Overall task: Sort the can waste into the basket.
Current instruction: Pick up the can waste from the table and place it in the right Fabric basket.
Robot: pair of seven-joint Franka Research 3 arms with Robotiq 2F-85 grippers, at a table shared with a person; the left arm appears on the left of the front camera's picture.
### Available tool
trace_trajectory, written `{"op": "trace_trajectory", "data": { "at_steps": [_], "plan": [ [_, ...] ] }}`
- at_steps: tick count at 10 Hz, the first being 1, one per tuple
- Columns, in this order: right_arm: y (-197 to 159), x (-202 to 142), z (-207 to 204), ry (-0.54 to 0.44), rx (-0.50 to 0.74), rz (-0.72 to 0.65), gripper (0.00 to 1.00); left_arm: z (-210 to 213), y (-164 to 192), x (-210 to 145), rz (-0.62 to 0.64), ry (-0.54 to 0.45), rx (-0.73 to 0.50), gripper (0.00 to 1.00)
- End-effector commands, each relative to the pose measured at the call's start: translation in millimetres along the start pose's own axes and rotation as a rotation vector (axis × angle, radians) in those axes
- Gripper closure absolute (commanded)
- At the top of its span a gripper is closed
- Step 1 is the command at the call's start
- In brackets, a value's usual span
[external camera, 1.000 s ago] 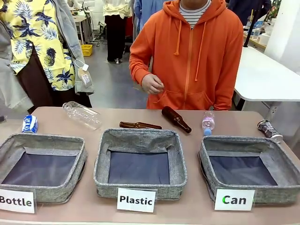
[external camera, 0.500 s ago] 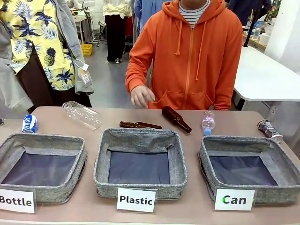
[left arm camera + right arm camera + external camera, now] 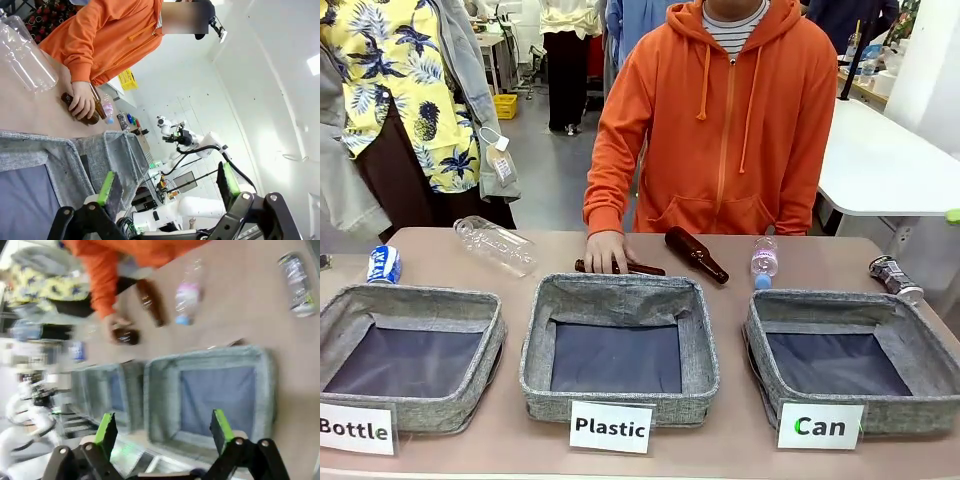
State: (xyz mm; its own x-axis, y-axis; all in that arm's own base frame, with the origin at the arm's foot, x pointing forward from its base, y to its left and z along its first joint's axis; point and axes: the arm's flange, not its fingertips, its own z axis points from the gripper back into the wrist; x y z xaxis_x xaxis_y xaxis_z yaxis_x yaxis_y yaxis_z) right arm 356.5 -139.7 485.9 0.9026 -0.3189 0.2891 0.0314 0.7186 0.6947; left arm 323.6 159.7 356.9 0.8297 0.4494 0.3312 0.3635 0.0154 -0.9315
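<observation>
A dark silvery crushed can (image 3: 895,277) lies at the table's far right, just behind the grey basket (image 3: 823,302) marked by a white "Can" card (image 3: 820,426). At the far left, behind another basket, stands a blue and white can (image 3: 383,264). From the right wrist view, my right gripper (image 3: 163,426) hangs open and empty above the Can basket (image 3: 160,395), with the silvery can (image 3: 298,284) off to the upper right. My left gripper (image 3: 168,182) is open and empty too, high over the grey baskets (image 3: 65,160).
Baskets labelled "Bottle" (image 3: 415,295) and "Plastic" (image 3: 620,290) stand left and middle. Behind them lie a large clear bottle (image 3: 496,245), two brown glass bottles (image 3: 696,254) and a small plastic bottle (image 3: 764,260). A person in orange rests a hand (image 3: 605,252) on the thinner brown bottle.
The person's hand has come down from waist height onto the thin brown bottle on the table. Cans, baskets and bottles have not moved.
</observation>
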Motion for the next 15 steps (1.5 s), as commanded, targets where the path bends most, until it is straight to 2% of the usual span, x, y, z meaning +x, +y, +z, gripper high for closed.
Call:
{"op": "trace_trajectory", "data": {
  "at_steps": [1, 2, 5, 6, 7, 8, 9, 10, 11, 12, 13, 15],
  "plan": [
    [24.1, 13.7, -3.2, 0.071, -0.479, 0.081, 0.0, 1.3, -1.8, -2.1, -0.021, 0.004, -0.016, 0.0],
    [34.2, 20.9, -7.5, 0.074, -0.654, 0.086, 0.0, 1.3, -1.8, -2.1, -0.021, 0.004, -0.016, 0.0],
    [46.7, 38.9, -16.2, 0.122, -0.928, 0.088, 0.0, 1.3, -1.8, -2.1, -0.021, 0.004, -0.016, 0.0],
    [45.7, 41.3, -17.8, 0.132, -0.966, 0.089, 0.0, 1.3, -1.8, -2.1, -0.021, 0.004, -0.016, 0.0],
    [46.9, 42.0, -19.2, 0.084, -0.937, 0.108, 0.0, 1.3, -1.8, -2.1, -0.021, 0.004, -0.016, 0.0],
    [48.8, 38.3, -14.2, -0.036, -0.808, 0.107, 0.0, 1.3, -1.8, -2.1, -0.021, 0.004, -0.016, 0.0],
    [37.1, 33.9, -18.3, 0.075, -0.959, 0.117, 0.0, 1.3, -1.8, -2.1, -0.021, 0.004, -0.016, 0.0],
    [37.1, 33.9, -18.3, 0.075, -0.959, 0.117, 0.0, 1.3, -1.8, -2.1, -0.021, 0.004, -0.016, 0.0],
    [40.3, 36.7, -15.1, 0.055, -0.927, 0.121, 0.0, 1.3, -1.8, -2.1, -0.021, 0.004, -0.016, 0.0],
    [37.0, 42.6, -20.5, 0.09, -0.929, 0.13, 0.0, 1.3, -1.8, -2.1, -0.021, 0.004, -0.016, 0.0],
    [30.7, 58.1, -36.2, 0.134, -0.872, 0.154, 0.0, 1.3, -1.8, -2.1, -0.021, 0.004, -0.016, 0.0],
    [22.0, 82.6, -55.0, 0.146, -0.78, 0.199, 0.0, 1.3, -1.8, -2.1, -0.021, 0.004, -0.016, 0.0]
  ]
}}
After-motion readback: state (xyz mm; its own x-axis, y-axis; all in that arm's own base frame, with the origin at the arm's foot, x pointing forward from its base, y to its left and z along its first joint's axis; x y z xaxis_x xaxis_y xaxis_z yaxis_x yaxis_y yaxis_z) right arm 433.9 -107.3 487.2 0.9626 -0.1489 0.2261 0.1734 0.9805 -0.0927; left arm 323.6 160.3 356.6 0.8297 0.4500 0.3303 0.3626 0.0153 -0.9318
